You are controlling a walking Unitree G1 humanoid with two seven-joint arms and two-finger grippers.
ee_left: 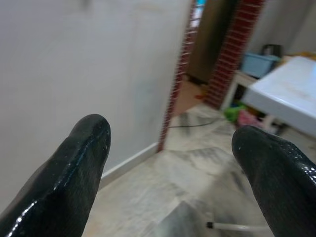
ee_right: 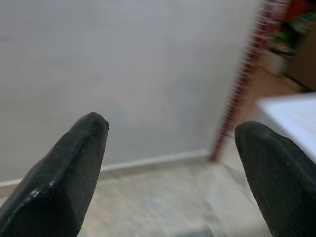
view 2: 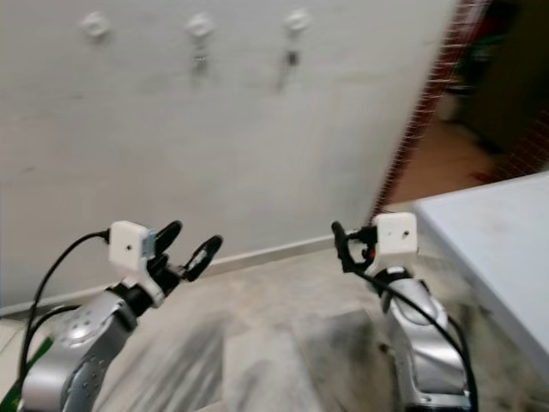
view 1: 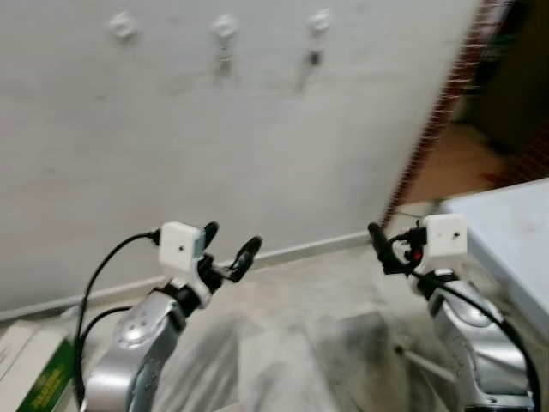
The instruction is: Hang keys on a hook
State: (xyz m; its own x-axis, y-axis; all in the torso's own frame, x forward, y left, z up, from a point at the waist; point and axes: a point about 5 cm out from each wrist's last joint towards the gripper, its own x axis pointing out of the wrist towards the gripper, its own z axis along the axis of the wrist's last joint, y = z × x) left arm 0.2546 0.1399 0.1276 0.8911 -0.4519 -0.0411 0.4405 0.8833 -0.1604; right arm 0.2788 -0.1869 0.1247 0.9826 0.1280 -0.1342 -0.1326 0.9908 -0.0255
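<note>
Head pair looking forward and down at a white wall (view 1: 257, 146) and marble floor (view 1: 300, 343), some way off, both arms in frame. Each wrist camera sighting along its own black fingers (ee_left: 74, 168) toward the same wall, the skirting, the brick doorway edge (ee_left: 232, 54) and the white surface (ee_left: 291, 94).

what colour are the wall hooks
White wall hooks, clearest in the left eye view.
</note>
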